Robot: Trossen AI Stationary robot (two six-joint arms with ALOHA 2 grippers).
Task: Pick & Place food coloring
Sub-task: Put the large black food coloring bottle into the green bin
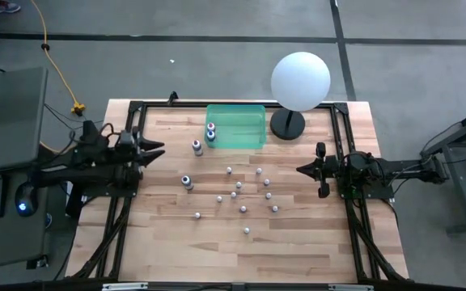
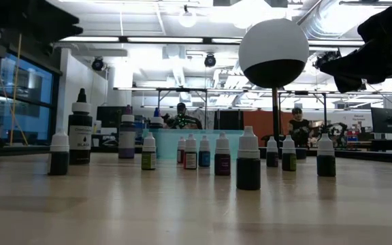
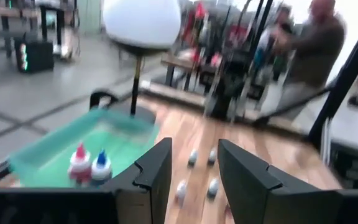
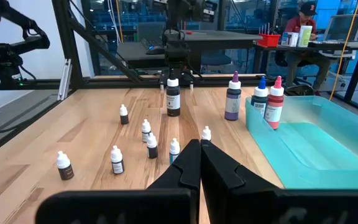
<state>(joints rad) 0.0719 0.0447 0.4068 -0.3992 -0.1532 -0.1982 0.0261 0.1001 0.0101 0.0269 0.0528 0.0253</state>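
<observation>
Several tiny white-capped food coloring bottles stand upright on the wooden table's middle. A red bottle and a blue bottle stand in the green tray at the back. A purple bottle and a black one stand on the wood near the tray. My left gripper hovers open at the table's left side, level, pointing across the table, with nothing between its fingers. My right gripper waits shut at the right side, clear of the bottles.
A big white sphere on a black base stands at the back right, beside the tray. Black frame rails run along the table's sides. People sit at desks beyond the table. Bare wood lies toward the near edge.
</observation>
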